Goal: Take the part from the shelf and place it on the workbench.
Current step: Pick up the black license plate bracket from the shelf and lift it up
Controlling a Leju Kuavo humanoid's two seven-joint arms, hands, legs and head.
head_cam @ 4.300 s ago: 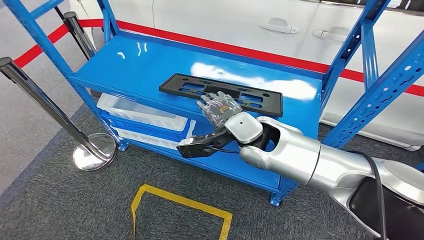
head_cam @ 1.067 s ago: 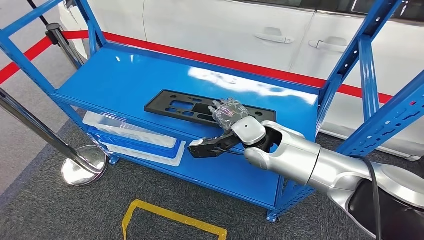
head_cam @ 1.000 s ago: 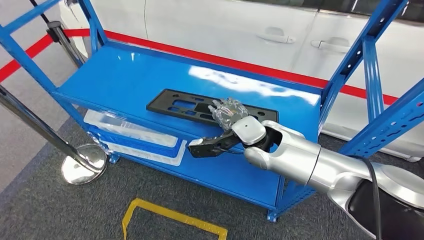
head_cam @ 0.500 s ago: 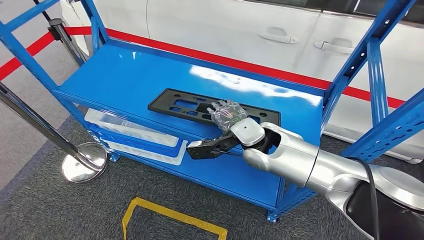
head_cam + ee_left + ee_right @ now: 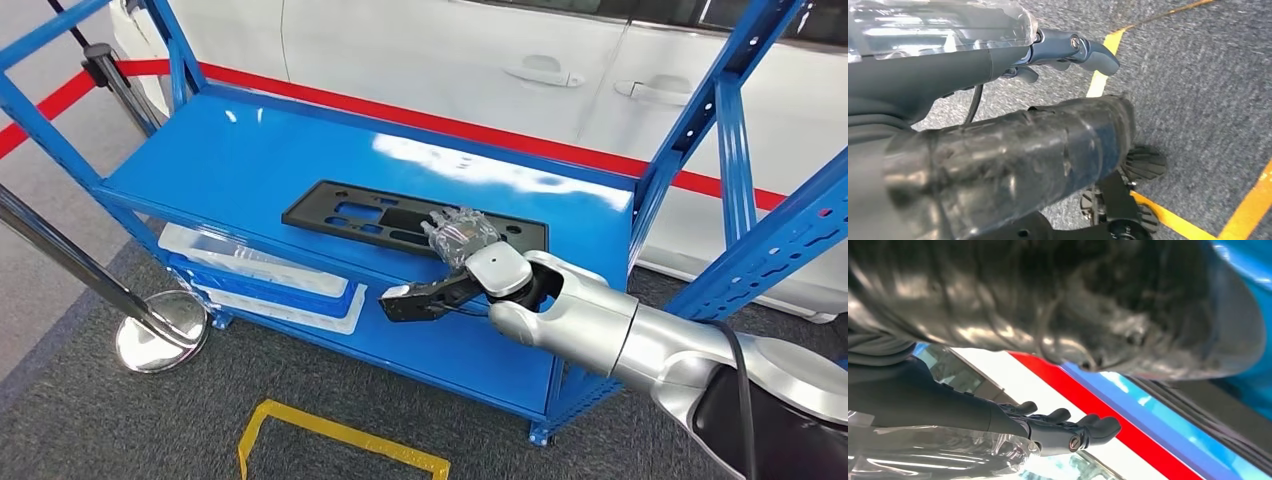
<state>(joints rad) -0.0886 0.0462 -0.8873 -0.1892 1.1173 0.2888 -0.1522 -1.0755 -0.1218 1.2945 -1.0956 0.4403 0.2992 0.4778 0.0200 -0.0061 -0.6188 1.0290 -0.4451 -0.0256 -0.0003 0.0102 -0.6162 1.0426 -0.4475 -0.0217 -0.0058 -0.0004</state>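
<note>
The part (image 5: 370, 215) is a long, flat black plate with cut-outs, lying on the top deck of the blue shelf (image 5: 250, 150) close to its front edge. My right hand (image 5: 460, 240) reaches in from the right. Its fingers lie on top of the plate's right half, and the dark thumb (image 5: 410, 300) sticks out in front of and below the shelf edge. The right wrist view has those fingers (image 5: 1068, 427) stretched out and apart, with the thumb well away from them. My left hand (image 5: 1063, 50) hangs over the grey carpet, fingers loosely extended, holding nothing.
White trays (image 5: 260, 270) sit on the lower deck under the part. Blue uprights (image 5: 715, 110) frame the shelf's right side. A chrome stanchion base (image 5: 160, 330) stands at the left. Yellow floor tape (image 5: 340, 435) lies in front, and a white car (image 5: 450, 50) stands behind.
The whole picture has shifted a little, so the camera moved. My right hand stays over the plate's near edge, and the plate lies in the same spot on the shelf.
</note>
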